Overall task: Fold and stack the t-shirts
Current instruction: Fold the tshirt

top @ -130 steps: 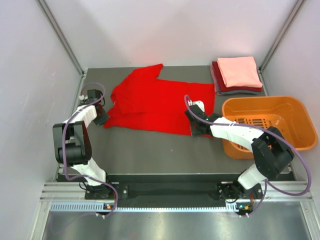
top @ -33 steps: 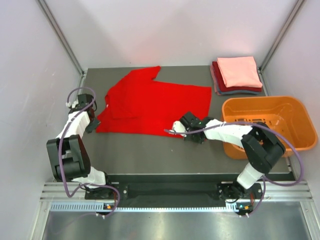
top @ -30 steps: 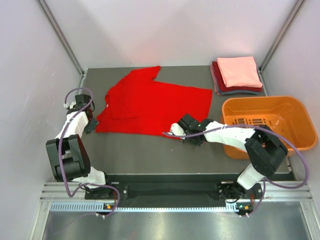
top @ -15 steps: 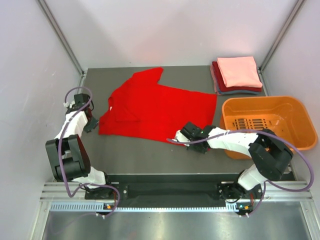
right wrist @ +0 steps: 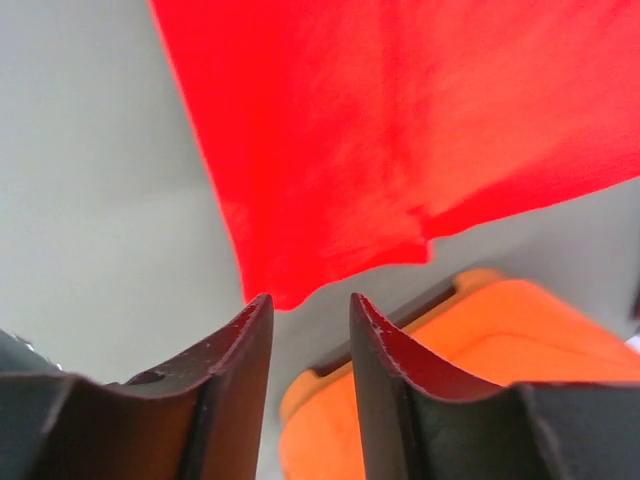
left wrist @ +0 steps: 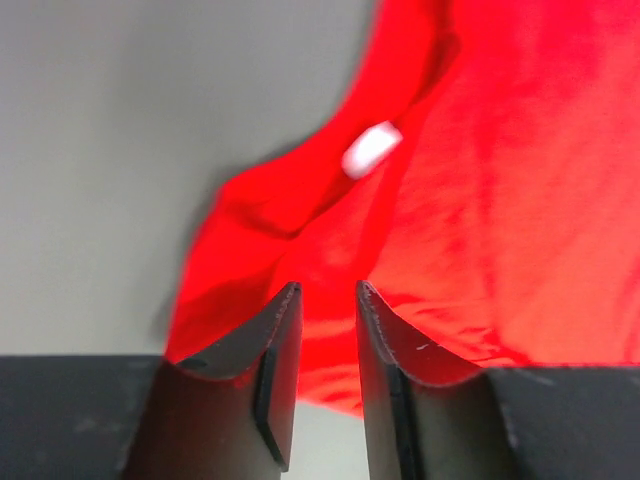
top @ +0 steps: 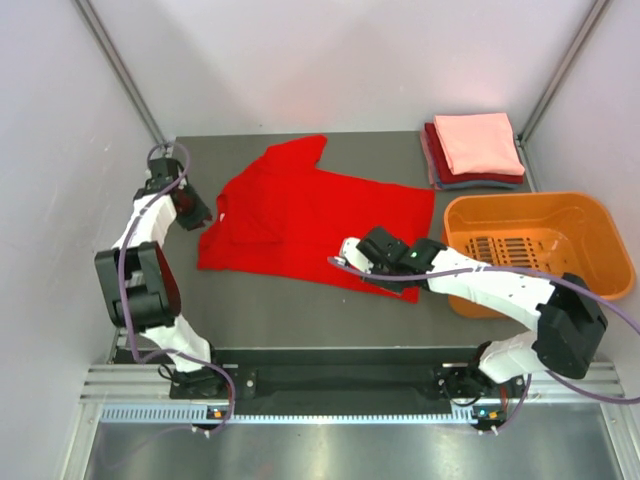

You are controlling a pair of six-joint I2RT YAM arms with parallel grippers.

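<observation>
Lying: one red t-shirt (top: 310, 220), three squares (top: 478, 142)

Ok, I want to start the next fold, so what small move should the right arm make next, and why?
Probably lower the right gripper onto the corner of the red t-shirt nearest it and close on it. Its jaws stand apart with nothing between them, that corner lies just ahead of its fingertips, and the shirt lies only partly folded.

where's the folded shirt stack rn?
Top view: the folded shirt stack sits at the far right corner of the table, just behind the orange basket and to the right of the partly folded red t-shirt.
</observation>
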